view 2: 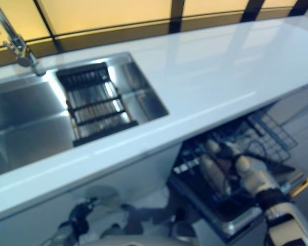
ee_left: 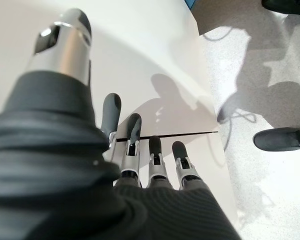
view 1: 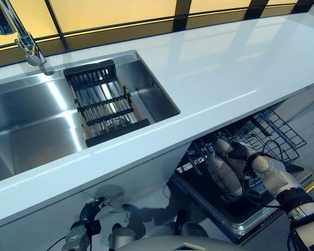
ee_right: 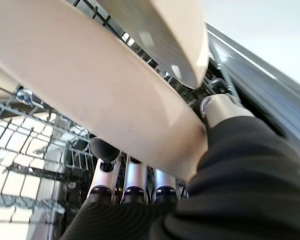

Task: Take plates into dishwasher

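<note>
A beige plate [view 1: 221, 175] stands on edge in the pulled-out lower rack [view 1: 279, 132] of the dishwasher, under the counter at the lower right. My right hand [view 1: 247, 155] is shut on this plate [ee_right: 105, 95]: the thumb [ee_right: 219, 109] presses one face and the fingers [ee_right: 134, 176] lie against the other. In the right wrist view a second beige plate [ee_right: 182, 42] stands just behind it. My left hand [view 1: 87, 215] hangs low in front of the white cabinet, open with straight fingers [ee_left: 131, 137], holding nothing.
A white counter [view 1: 225, 73] runs across the scene, with a steel sink [view 1: 26, 125], a dark dish rack [view 1: 102, 104] inside it and a faucet [view 1: 23, 39]. The dishwasher door [view 1: 246, 214] lies open below. My feet stand on the floor.
</note>
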Robot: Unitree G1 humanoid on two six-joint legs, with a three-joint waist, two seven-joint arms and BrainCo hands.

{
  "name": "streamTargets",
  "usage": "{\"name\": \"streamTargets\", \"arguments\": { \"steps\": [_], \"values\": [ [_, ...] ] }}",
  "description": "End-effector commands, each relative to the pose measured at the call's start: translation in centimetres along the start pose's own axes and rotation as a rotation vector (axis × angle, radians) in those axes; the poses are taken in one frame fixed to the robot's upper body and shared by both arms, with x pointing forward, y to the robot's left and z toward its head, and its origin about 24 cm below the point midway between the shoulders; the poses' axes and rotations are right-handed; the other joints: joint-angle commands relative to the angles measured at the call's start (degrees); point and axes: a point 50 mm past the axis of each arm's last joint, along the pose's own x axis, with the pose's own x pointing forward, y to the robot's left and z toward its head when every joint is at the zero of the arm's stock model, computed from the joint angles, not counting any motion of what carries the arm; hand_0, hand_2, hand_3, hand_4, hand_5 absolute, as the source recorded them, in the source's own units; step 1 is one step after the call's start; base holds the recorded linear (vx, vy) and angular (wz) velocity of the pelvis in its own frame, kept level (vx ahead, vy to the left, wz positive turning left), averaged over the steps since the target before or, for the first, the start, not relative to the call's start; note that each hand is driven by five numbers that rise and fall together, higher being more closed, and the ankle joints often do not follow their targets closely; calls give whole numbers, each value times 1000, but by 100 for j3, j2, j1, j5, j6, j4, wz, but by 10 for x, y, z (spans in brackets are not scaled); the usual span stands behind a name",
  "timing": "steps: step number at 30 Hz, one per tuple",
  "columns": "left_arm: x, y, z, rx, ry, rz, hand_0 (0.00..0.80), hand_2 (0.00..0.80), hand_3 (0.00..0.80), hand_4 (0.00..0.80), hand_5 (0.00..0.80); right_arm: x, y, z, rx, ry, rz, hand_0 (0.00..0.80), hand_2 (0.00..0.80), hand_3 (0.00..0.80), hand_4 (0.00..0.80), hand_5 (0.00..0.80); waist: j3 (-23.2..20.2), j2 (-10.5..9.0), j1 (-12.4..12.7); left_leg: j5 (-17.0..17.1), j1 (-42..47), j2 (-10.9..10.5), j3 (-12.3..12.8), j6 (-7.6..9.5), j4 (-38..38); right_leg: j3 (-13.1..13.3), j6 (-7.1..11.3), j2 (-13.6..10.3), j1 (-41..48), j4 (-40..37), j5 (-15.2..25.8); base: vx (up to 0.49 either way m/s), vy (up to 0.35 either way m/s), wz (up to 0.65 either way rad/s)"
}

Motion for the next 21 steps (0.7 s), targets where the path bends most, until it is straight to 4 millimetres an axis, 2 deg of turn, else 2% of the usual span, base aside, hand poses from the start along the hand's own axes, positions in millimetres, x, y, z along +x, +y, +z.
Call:
{"name": "streamTargets", "arguments": {
  "steps": [1,18,19,20,21],
  "values": [
    [17,-24,52,-6,-202,-81,0,0,0,0,0,13,-38,12,-16,9,-124,800,800,800,800,800,124,106,314,-279,-149,-394,-363,548,153,-437,600,-503,177,467,-225,30,-4,8],
    [20,-28,55,-4,-209,-112,0,0,0,0,0,22,-27,-10,27,180,-42,800,800,800,800,800,135,285,482,-262,-222,-468,-491,537,146,-577,545,-573,223,447,-267,8,5,7],
    [20,-28,55,-3,-208,-114,0,0,0,0,0,22,-26,-12,43,184,-44,301,301,301,301,301,127,293,487,-258,-220,-465,-502,536,141,-580,545,-574,228,444,-260,21,13,5],
    [20,-29,56,-3,-208,-115,0,0,0,0,0,22,-26,-12,56,188,-46,0,0,0,0,0,129,293,486,-257,-217,-467,-499,534,143,-585,543,-575,232,447,-264,0,0,0],
    [20,-29,56,-3,-208,-115,0,0,0,0,0,22,-26,-12,64,190,-39,0,0,0,0,0,124,291,483,-259,-213,-469,-495,534,144,-579,537,-571,242,442,-271,0,0,0]
  ]
}}
